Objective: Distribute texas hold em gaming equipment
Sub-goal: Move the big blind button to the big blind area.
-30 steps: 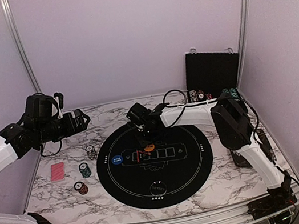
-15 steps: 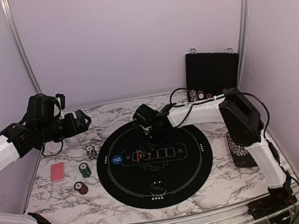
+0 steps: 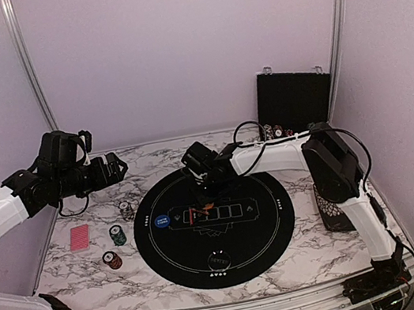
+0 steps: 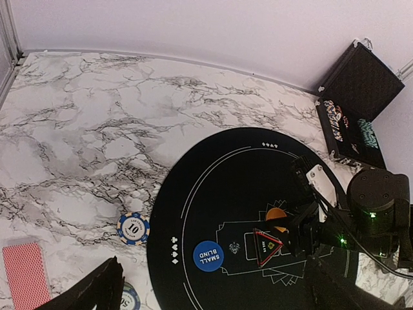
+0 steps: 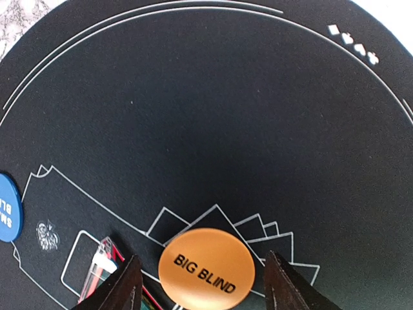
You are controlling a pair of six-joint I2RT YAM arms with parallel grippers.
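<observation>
Right gripper (image 3: 203, 196) fingers stand spread either side of the orange BIG BLIND button (image 5: 206, 268) on the round black mat (image 3: 245, 236), not gripping it. Left gripper (image 3: 116, 169) is released and empty, raised at far left.

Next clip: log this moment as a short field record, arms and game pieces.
left gripper: open, empty, raised over the table
right gripper: open, fingers either side of the orange Big Blind button
orange button: flat on the black round mat
blue Small Blind button: on the mat, apart from the orange one
red-backed card: on the table beside the mat
chip stacks: three, between card and mat
</observation>
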